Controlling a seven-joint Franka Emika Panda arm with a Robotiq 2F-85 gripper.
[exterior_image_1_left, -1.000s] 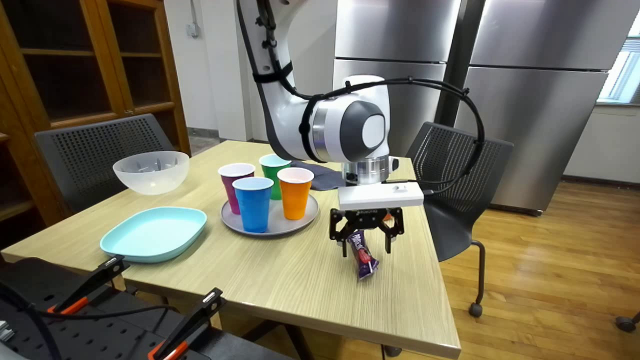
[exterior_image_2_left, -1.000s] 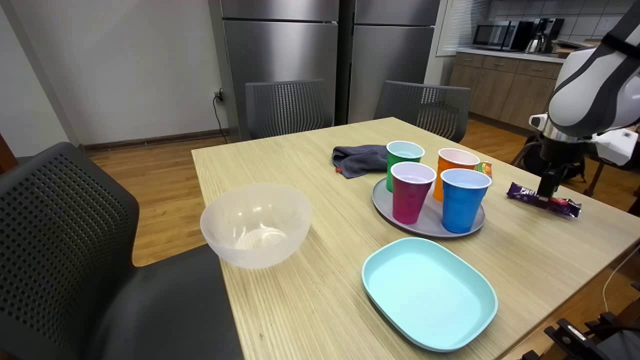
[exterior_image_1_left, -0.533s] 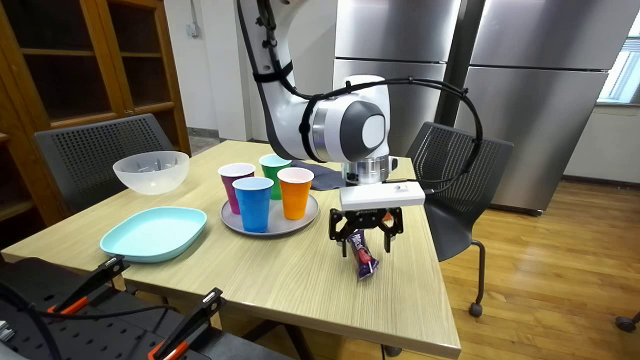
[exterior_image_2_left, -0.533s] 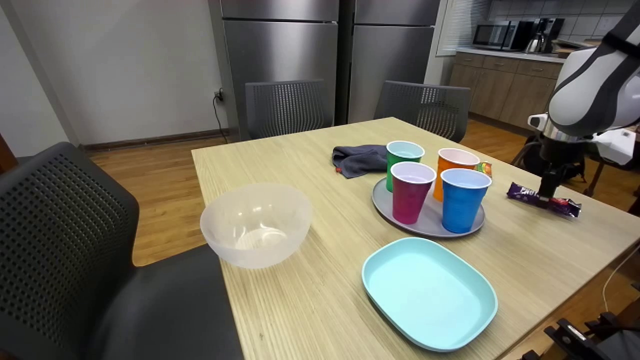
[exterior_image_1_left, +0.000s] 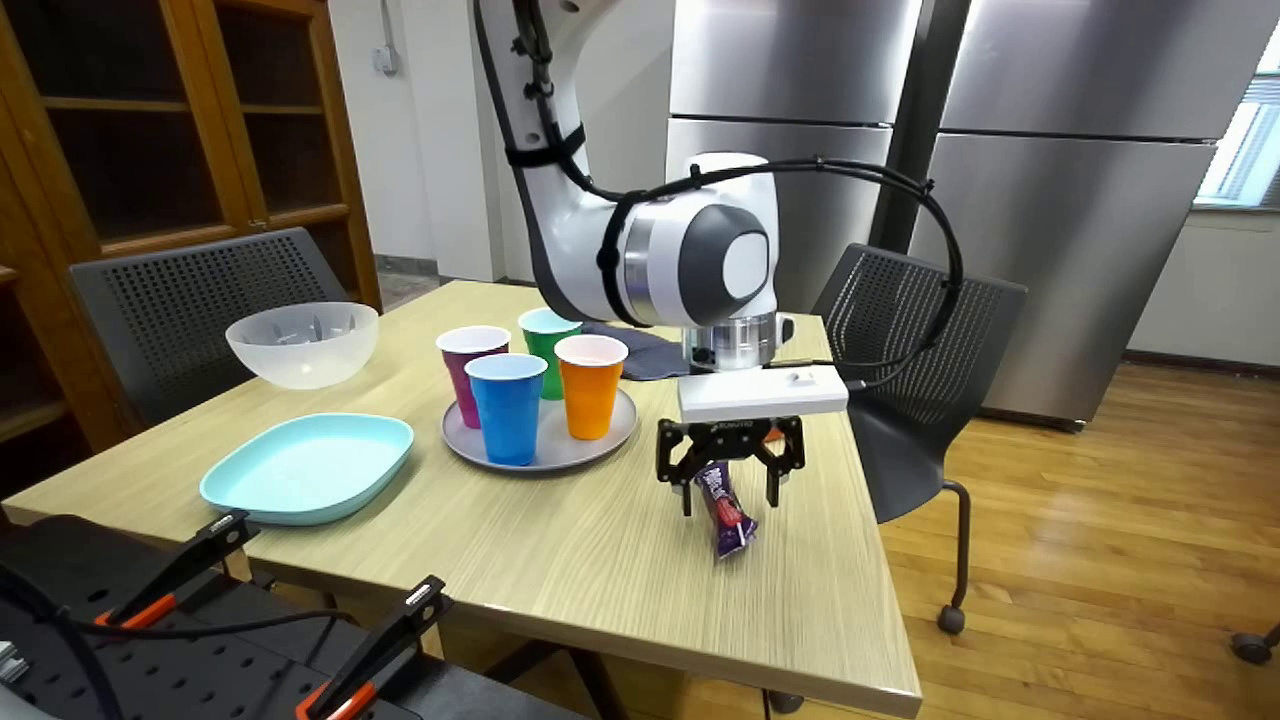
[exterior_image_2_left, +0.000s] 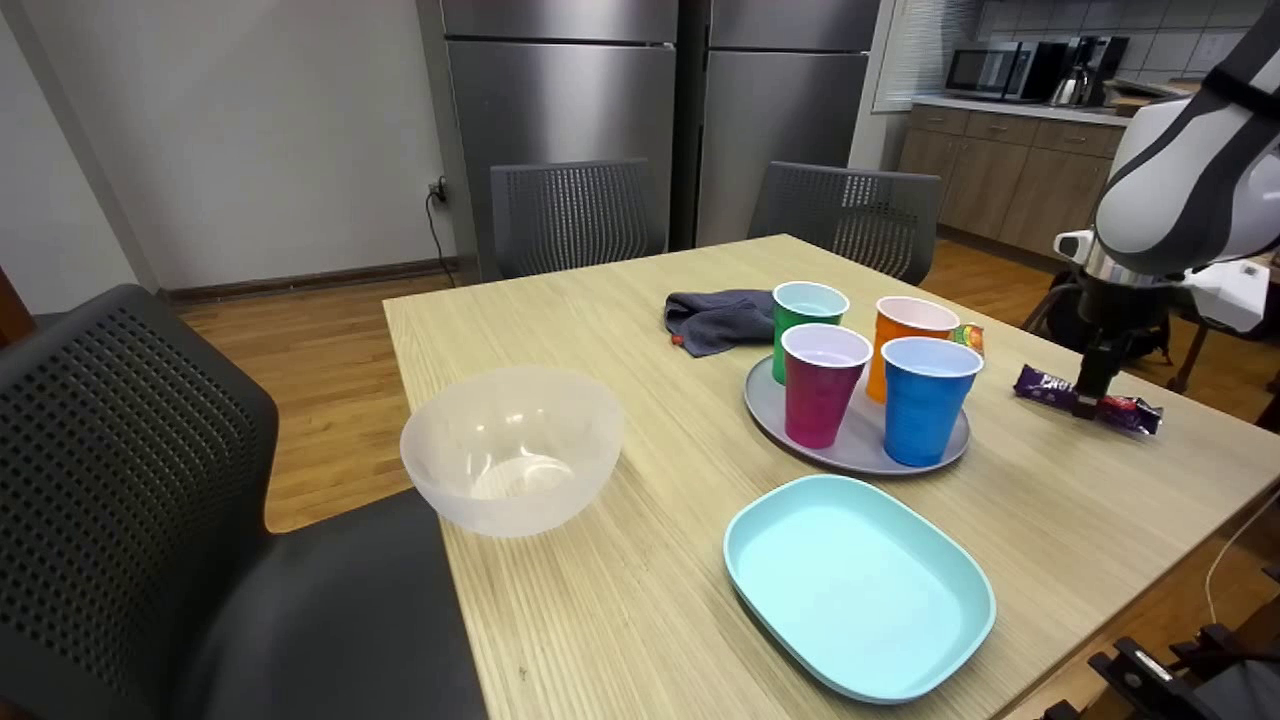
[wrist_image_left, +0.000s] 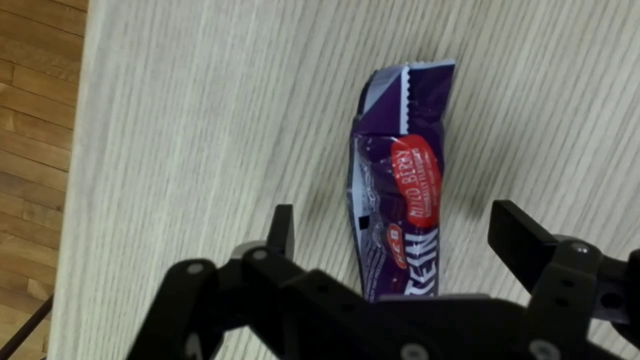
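My tool (wrist_image_left: 392, 215) spread wide astride the purple bar (wrist_image_left: 400, 190)

On my wrist feed, the bar lies flat on the worktop (wrist_image_left: 190, 125), printed "MIXED BERRY", its lower end hidden under the tool's body. The two fingers (wrist_image_left: 282, 230) stand well parted, one on each side of the bar, with pale wood showing between each finger and the wrapper. Left of the bar, past the worktop's edge, I see the wooden floor (wrist_image_left: 35, 150).

In an exterior view, I see both fingers pointing down around the bar. Left of the bar sits a grey plate (exterior_image_1_left: 555, 455) carrying a blue cup (exterior_image_1_left: 507, 415), an orange cup (exterior_image_1_left: 590, 395), a magenta cup (exterior_image_1_left: 460, 385) and a green cup (exterior_image_1_left: 548, 345). Farther left of the bar are the turquoise tray (exterior_image_1_left: 310, 465) and the translucent bowl (exterior_image_1_left: 305, 350). Steel fridges (exterior_image_1_left: 1060, 250) stand well behind the bar.

In an exterior view, one finger overlaps the bar from this angle, covering its middle. A bright packet (exterior_image_2_left: 968, 338), half hidden, shows left of the bar, and a dark cloth (exterior_image_2_left: 725, 318) lies farther left of the bar.
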